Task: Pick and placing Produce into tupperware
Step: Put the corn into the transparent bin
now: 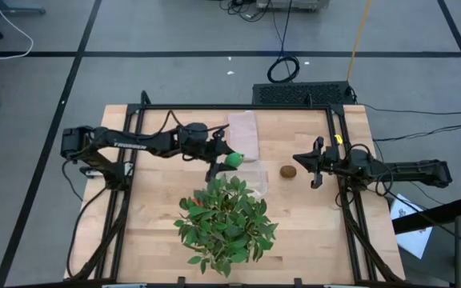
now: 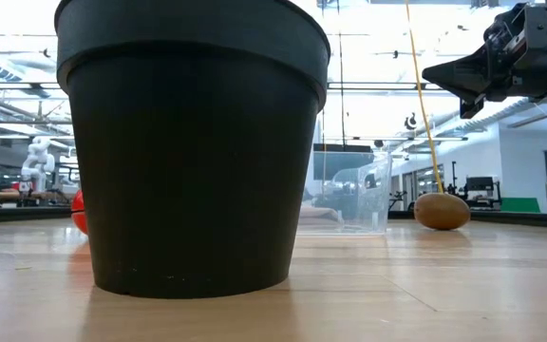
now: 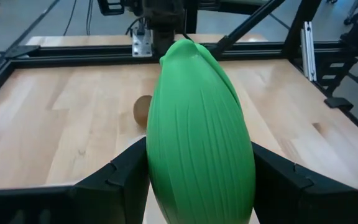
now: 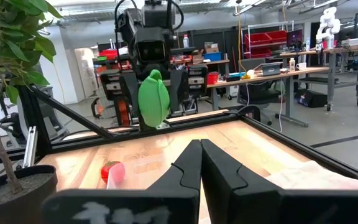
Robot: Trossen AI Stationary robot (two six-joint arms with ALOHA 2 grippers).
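Over the wooden table (image 1: 158, 208) the left gripper (image 1: 229, 158) clamped the green oval (image 1: 234, 160) upright — the tupperware (image 1: 254, 178) lay just beside it; the right gripper (image 1: 299, 158) waited, closed.

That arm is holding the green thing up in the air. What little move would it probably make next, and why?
Probably a short carry toward the clear tub, then a lowering. The left gripper is shut on the green oval above the table, beside the tub rather than over it. The right gripper waits shut near the brown kiwi.
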